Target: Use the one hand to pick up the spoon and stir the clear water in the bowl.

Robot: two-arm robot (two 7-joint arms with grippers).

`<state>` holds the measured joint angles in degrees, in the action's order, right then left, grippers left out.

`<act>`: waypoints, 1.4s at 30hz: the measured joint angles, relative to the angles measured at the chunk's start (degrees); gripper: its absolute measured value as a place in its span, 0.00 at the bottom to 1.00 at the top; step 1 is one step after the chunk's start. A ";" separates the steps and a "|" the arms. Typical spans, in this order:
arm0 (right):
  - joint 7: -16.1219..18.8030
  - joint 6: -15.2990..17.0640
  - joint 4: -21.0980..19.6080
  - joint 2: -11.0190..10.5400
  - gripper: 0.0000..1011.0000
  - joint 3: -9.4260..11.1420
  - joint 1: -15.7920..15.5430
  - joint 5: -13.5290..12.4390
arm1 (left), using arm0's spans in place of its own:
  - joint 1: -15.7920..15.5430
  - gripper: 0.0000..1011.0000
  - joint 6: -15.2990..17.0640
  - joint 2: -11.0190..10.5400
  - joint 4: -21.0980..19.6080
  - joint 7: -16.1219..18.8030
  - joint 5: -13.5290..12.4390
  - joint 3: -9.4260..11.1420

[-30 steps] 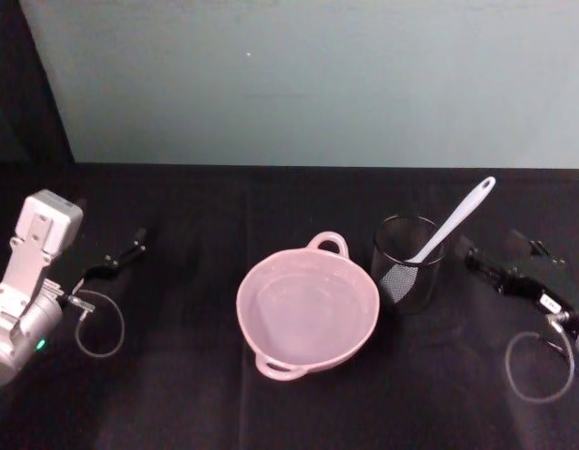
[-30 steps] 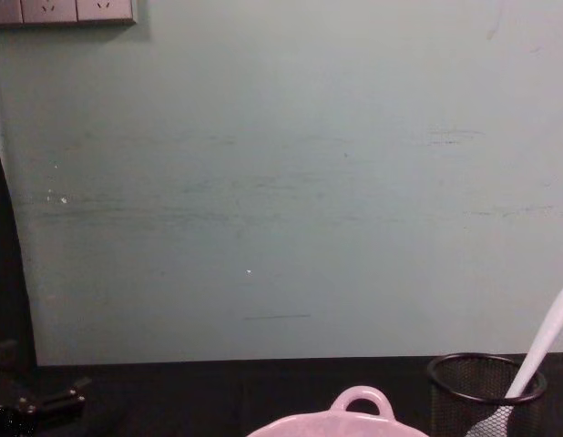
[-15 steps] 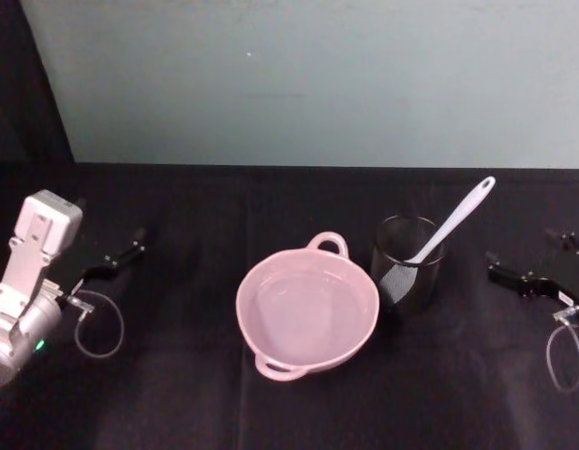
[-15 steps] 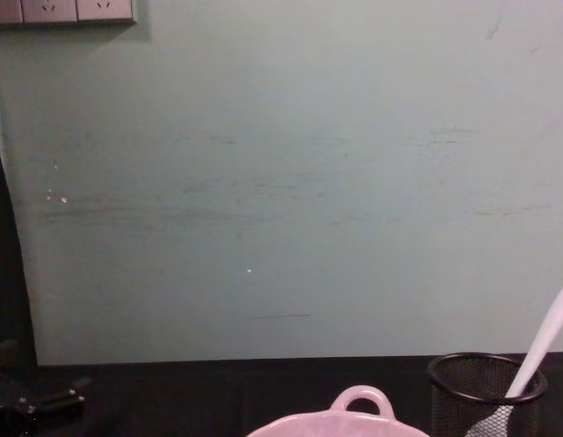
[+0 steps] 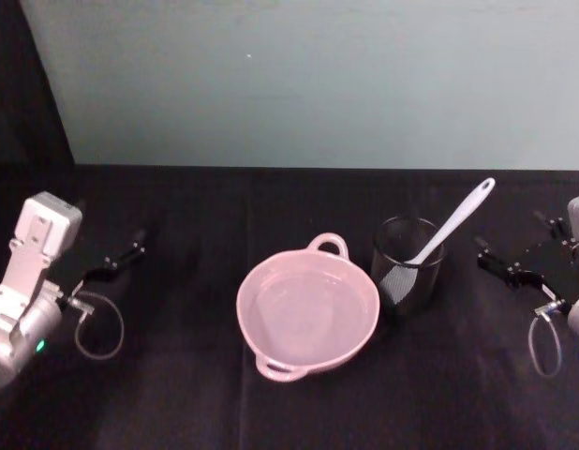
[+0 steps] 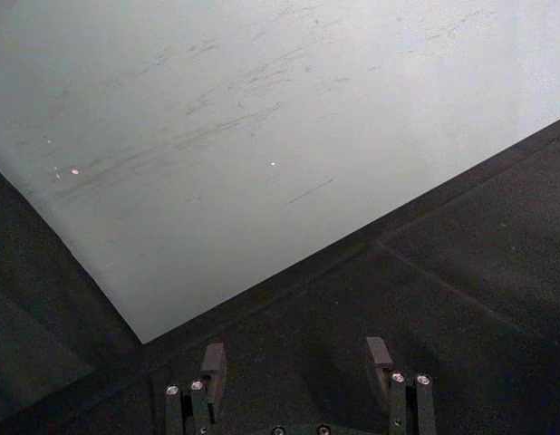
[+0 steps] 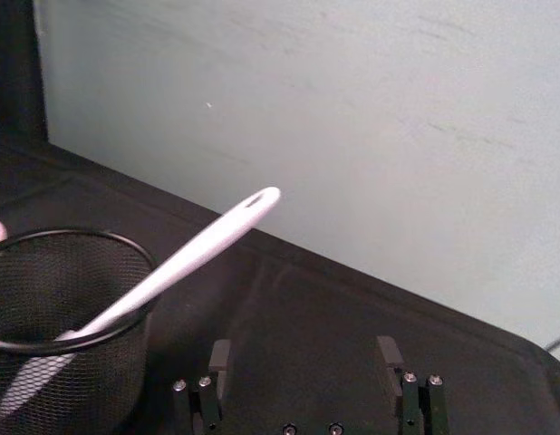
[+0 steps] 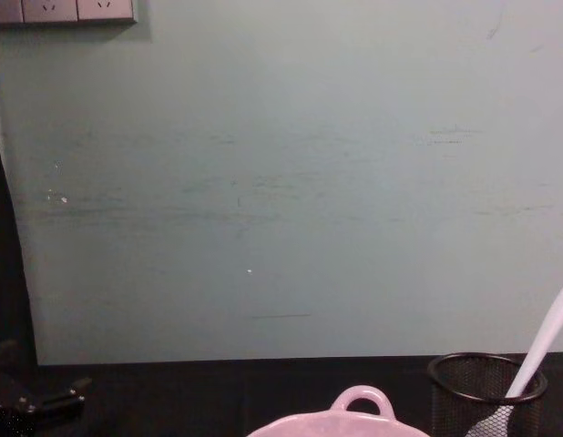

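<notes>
The pale pink bowl (image 5: 243, 298) sits at the table's middle with clear water inside; its loop handle (image 8: 362, 401) shows in the chest view. The white spoon (image 5: 455, 221) leans in a black wire-mesh cup (image 5: 405, 272) just right of the bowl, handle end up and to the right. My right gripper (image 5: 516, 242) hovers open to the right of the cup, apart from the spoon. In the right wrist view its fingers (image 7: 219, 357) stand wide, with the spoon (image 7: 198, 246) and cup (image 7: 62, 362) ahead. My left gripper (image 5: 110, 232) rests open at the far left.
A pale green wall (image 5: 308, 84) closes off the table's far edge. Grey cable loops hang by both wrists (image 5: 100, 323). In the left wrist view the open left gripper (image 6: 296, 359) faces bare black cloth. Black tabletop lies in front of the bowl.
My right gripper has drawn back to the right, away from the mesh cup, and its silver wrist now shows at the right edge. The left arm, spoon and bowl stay put.
</notes>
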<state>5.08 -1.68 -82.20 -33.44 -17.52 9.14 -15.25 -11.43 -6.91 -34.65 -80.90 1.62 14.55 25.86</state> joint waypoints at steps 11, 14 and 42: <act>0.58 -2.86 2.46 1.80 0.99 0.42 0.14 1.83 | 0.00 0.99 0.00 0.00 0.00 0.00 0.00 0.00; 0.58 -2.86 2.45 1.78 0.99 0.41 0.14 1.80 | 0.00 0.99 0.00 0.00 0.00 0.00 0.00 0.00; 0.58 -2.92 2.39 1.64 0.99 0.30 0.12 1.47 | 0.00 0.99 0.00 0.00 0.00 0.00 0.00 0.00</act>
<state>5.66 -4.60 -79.81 -31.80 -17.22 9.26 -13.78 -11.43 -6.91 -34.65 -80.90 1.62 14.55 25.86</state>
